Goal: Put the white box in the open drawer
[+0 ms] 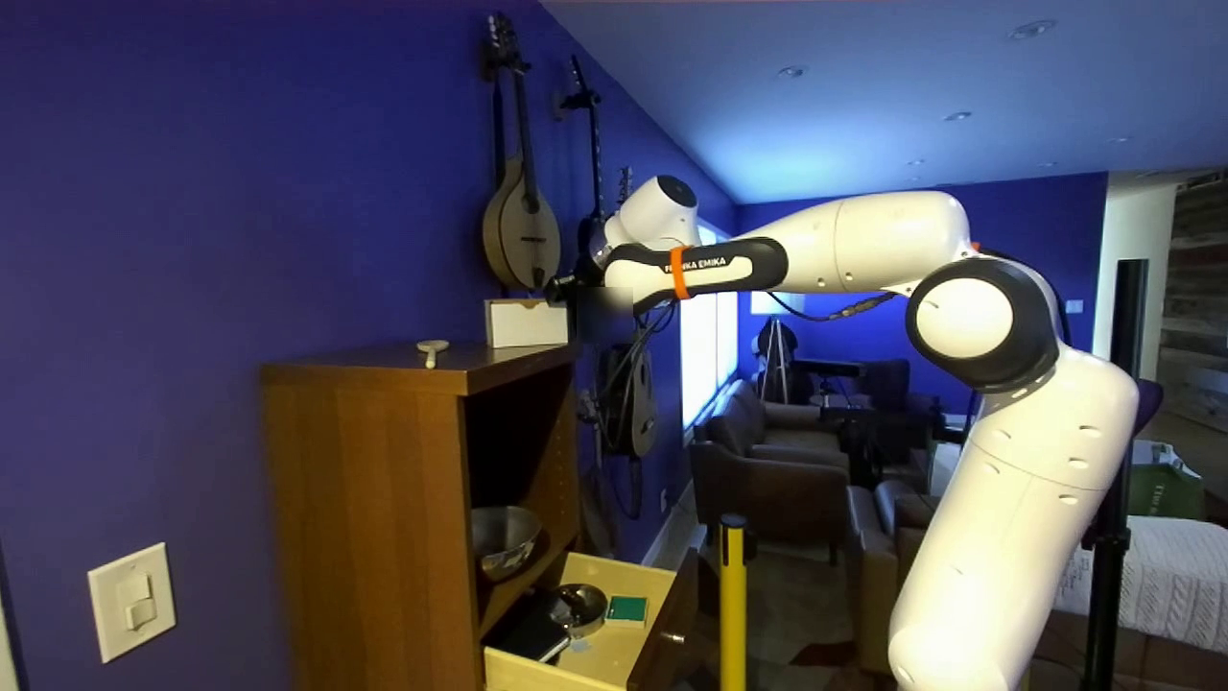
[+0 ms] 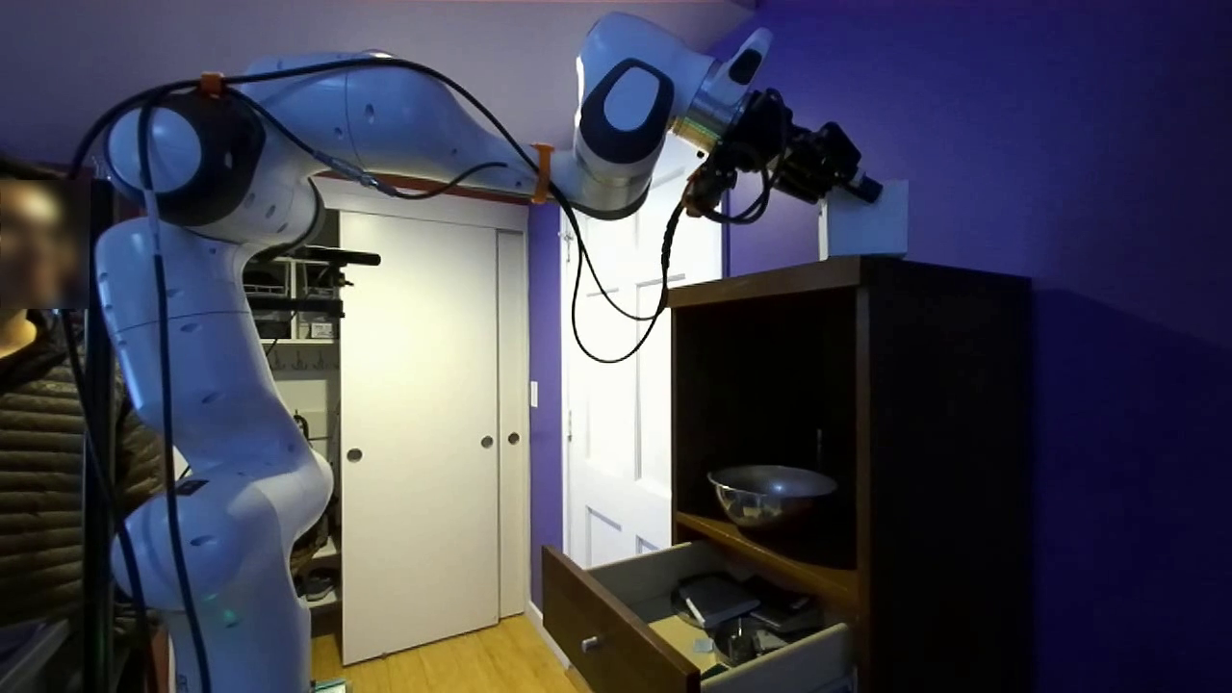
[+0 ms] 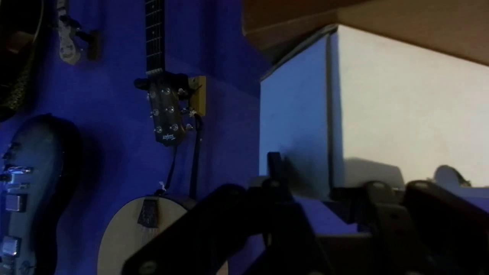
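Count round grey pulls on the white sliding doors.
3, in an exterior view: a round grey pull at the left of the wide white sliding door, a second pull at its right, a third pull on the narrow white panel alongside; others may be hidden.

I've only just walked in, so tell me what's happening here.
A robot arm has its gripper right at the white box, which stands on top of the wooden cabinet. Whether the gripper has hold of the box, I cannot tell. The box is meant for the open drawer lower down, but is not in it yet. The drawer holds a green item, among other things. A person is partly in view, away from the box.
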Robot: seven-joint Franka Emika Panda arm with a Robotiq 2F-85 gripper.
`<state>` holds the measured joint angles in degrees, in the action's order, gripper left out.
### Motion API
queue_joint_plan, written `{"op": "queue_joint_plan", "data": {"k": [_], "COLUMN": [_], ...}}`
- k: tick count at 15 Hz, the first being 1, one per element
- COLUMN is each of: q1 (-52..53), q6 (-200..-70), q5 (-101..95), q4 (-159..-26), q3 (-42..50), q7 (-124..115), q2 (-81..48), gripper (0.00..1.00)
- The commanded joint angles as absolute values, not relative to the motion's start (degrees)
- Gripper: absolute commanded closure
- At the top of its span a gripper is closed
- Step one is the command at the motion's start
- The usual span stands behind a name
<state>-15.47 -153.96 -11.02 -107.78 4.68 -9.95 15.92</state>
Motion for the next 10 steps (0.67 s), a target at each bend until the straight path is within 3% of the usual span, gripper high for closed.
{"op": "queue_joint_plan", "data": {"k": [1, 3, 10], "q1": [-14.8, -15.7, -18.5], "q6": [-150.9, -150.9, -149.6], "q5": [-10.1, -10.7, -7.2], "q4": [-107.5, -107.3, -108.2], "q3": [5.1, 4.8, 6.6], "q7": [-11.5, -15.0, -28.6], "q2": [16.0, 16.1, 17.7], "gripper": [1.0, 0.96, 0.96]}}
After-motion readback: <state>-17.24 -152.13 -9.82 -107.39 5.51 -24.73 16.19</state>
